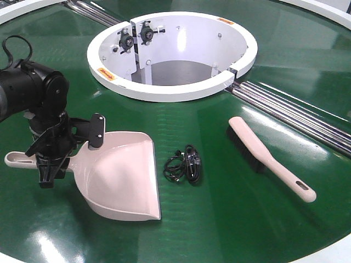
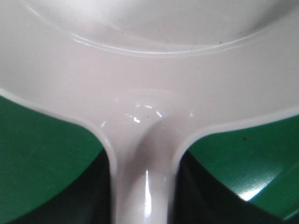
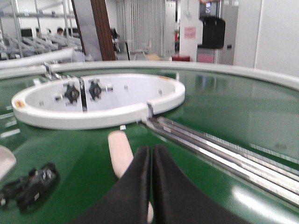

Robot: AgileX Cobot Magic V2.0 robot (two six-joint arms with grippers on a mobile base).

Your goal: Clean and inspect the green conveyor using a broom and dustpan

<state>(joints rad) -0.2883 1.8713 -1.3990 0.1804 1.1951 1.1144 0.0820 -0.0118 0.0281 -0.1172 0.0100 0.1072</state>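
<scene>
Green conveyor (image 1: 258, 230) cleaning at its opening step: the dustpan (image 1: 123, 175) lies flat on the belt at the left, mouth facing right. The left gripper (image 1: 59, 158) straddles its handle, but we cannot tell whether the jaws have clamped. The broom (image 1: 271, 159) lies well to the right, near the metal rollers (image 1: 296, 112). The right gripper (image 3: 152, 156), pinched closed on nothing, hangs away from it. Between the two tools sits a tangle of black cable (image 1: 184, 164), which we judge to be the debris for sweeping. Next, we reckon, the right jaws must open and settle around the broom's handle while the left secures the pan.
</scene>
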